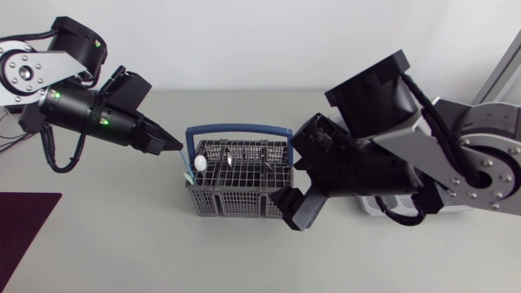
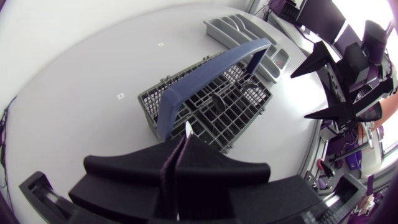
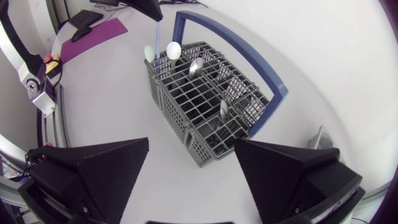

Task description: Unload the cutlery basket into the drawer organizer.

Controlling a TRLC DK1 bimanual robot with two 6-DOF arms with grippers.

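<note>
left arm: comes in from the counter's left; left gripper (image 1: 176,147) is over the left end of the cutlery basket (image 1: 236,194)
left fingers: pressed together on the thin stem of a pale blue utensil (image 3: 159,31); in the left wrist view a pale sliver shows between the tips
pale blue utensil: upright, lower end down in the basket's left-end compartment, beside two round white heads (image 3: 173,50)
right arm: comes in from the right; right gripper (image 3: 192,142) is near the basket's right end, not touching it
right fingers: spread wide apart, nothing between them
cutlery basket: grey mesh, mid-counter, upright; its blue handle (image 1: 238,128) is raised and arches over the long side
basket contents: metal spoons (image 3: 196,65) stand bowl-up in the compartments, another spoon (image 3: 223,109) is nearer the right gripper; other pieces are too dark to tell
drawer organizer: grey divided tray (image 2: 241,30) on the counter past the basket's far end as the left wrist sees it; mostly hidden under the right arm in the head view
counter: pale grey (image 1: 122,244), with a dark purple mat (image 1: 24,228) at its left edge
</note>
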